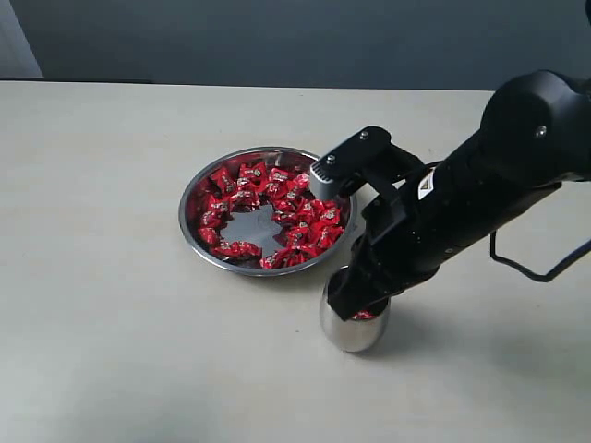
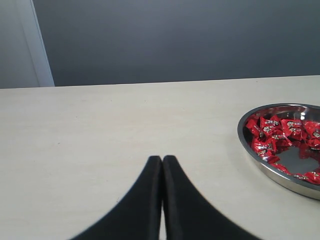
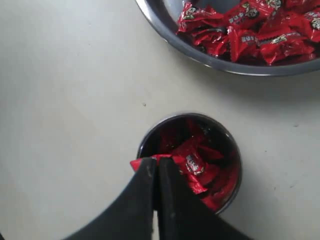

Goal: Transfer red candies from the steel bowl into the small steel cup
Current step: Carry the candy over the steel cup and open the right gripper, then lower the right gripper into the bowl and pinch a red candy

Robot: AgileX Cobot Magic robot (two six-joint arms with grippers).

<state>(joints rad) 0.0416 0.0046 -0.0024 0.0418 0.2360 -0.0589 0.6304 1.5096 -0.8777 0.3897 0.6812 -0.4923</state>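
Item: red candy (image 3: pixel 136 164), likely light, crinkly and slippery, best gripped across its middle; now pinched in the right claw (image 3: pixel 155 169) above the small steel cup (image 3: pixel 200 118); left claw (image 2: pixel 162 161) pressed together, empty.

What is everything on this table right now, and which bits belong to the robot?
wide shallow steel bowl: one, silver, mid-table.
red-wrapped candies: dozens, shiny red, ringing the bowl's floor; several more inside the cup.
small rounded steel cup: one, silver, beside the bowl, not touching.
table: one, beige.
wall: dark grey, behind the table.
left gripper: black, shut, empty, off to the bowl's side.
right gripper: black, over the cup's mouth, pinching one red candy.
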